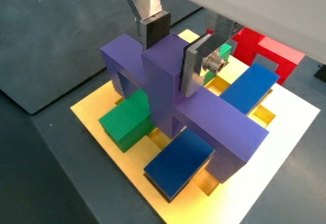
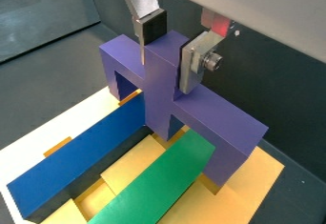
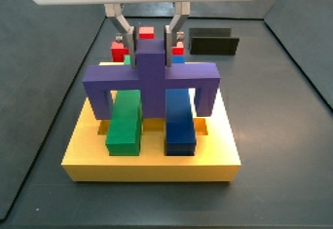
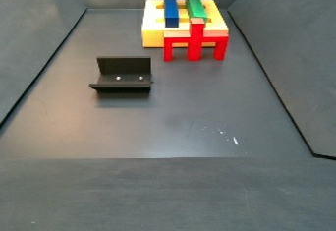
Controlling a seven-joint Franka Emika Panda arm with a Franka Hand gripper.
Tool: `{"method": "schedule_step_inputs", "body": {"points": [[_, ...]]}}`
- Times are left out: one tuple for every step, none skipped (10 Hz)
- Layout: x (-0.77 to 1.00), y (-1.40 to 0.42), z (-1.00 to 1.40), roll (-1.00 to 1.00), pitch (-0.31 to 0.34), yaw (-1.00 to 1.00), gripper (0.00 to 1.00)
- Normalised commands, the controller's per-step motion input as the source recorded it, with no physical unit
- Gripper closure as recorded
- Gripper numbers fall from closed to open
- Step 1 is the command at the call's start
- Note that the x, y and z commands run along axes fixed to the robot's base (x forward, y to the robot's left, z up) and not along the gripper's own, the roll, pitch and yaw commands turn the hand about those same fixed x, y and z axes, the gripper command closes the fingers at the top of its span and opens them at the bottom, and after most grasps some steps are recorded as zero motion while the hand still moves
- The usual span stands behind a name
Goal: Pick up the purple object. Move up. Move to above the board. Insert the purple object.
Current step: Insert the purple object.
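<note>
I judge the purple object (image 1: pixel 178 90) stiff and fairly light, a solid matte block that shouldn't flex or slip much. The stem is the sensible place to hold it, narrow enough for the fingers and centred so the crossbar hangs level. It is matte purple: a wide crossbar, three short legs pointing down, and a stem rising from the middle.

My gripper (image 3: pixel 150 33) is over the board (image 3: pixel 151 157) with its silver fingers (image 2: pixel 197 61) closed against the stem's two sides in both wrist views, so I read it as gripping the piece.

In a side view the purple object (image 3: pixel 151 79) stands upright across the board, its crossbar over the green bar (image 3: pixel 124 122) and the blue bar (image 3: pixel 180 123), a leg at each side. I can't tell whether the legs are fully seated in their slots.
</note>
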Motion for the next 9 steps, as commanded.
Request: {"method": "schedule_step_inputs", "body": {"points": [[0.00, 0.00, 0.00, 0.00, 0.054, 0.00, 1.00], [0.00, 0.00, 0.00, 0.00, 0.043, 0.00, 1.00], [-0.03, 0.00, 0.00, 0.00, 0.041, 0.00, 1.00], [-0.17, 0.00, 0.07, -0.04, 0.000, -0.03, 1.00], [-0.10, 0.00, 0.12, -0.05, 0.000, -0.06, 1.00], [-0.06, 0.00, 0.22, -0.07, 0.000, -0.07, 1.00], [-0.03, 0.00, 0.10, -0.06, 0.000, -0.05, 1.00], [0.00, 0.00, -0.11, -0.01, 0.000, 0.00, 1.00], [0.09, 0.00, -0.24, -0.02, 0.000, 0.00, 1.00]]}}
